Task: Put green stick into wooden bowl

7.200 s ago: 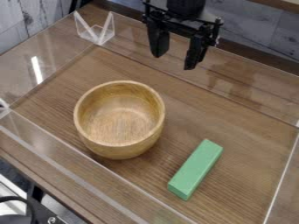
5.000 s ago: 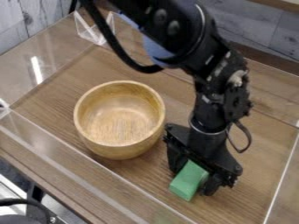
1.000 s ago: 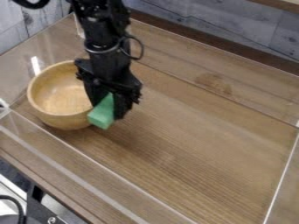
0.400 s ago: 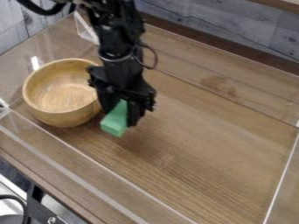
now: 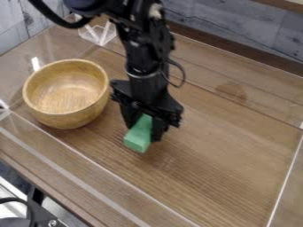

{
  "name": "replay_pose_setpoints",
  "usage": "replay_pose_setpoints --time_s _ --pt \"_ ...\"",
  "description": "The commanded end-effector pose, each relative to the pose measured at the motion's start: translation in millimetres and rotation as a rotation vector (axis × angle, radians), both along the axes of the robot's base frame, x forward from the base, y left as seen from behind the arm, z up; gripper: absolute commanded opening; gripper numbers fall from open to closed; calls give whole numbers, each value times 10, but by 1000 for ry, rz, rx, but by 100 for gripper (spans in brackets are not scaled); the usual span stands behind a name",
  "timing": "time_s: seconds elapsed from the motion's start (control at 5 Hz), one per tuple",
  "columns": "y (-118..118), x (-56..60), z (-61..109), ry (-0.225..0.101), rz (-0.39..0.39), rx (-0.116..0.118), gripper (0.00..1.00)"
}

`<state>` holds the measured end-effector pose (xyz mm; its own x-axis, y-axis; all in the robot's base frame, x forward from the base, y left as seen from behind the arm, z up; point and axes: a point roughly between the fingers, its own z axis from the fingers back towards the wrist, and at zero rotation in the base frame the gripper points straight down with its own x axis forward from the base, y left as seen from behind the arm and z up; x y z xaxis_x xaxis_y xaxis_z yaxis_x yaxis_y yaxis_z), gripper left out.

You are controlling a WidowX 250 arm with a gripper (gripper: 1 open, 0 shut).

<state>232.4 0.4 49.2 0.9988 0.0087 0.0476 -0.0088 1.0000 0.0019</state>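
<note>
Brown wood-grain table (image 5: 225,168) fills most of the view, w/ clear plastic walls (image 5: 71,164) fencing it on the near and left sides; a grey wall runs along the back.

Black robot arm (image 5: 140,35) comes in from top left and drops straight down over the table's middle, cables looped along its side.

Round light-tan wooden bowl (image 5: 69,92) sits on the table at left, upright, thick rim, hollow holds nothing visible. It's just beside the arm's lower end, left of it, not touching as far as can be seen.

Black hand (image 5: 144,117) at the arm's tip points down, fingers clenched on the mint-green rectangular stick (image 5: 142,135). Fingers grip the stick's upper part; the lower end pokes out below them, tilted a bit toward the camera's left. Stick is over the bare table, right of the bowl and outside its rim. Can't tell whether the stick's low end touches the table or hangs just above it; a dark shadow lies right under it.

Small clear plastic bracket (image 5: 97,34) stands at the back left, partly hidden behind the arm.
</note>
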Motion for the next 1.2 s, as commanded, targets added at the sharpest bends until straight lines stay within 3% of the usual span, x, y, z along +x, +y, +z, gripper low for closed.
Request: replay_pose_setpoints --time_s 0.0,0.6,1.0 --pt "117 65 52 -36 11 0 0" --pt "187 25 34 -26 22 3 0" --pt "319 22 157 -33 45 1 0"
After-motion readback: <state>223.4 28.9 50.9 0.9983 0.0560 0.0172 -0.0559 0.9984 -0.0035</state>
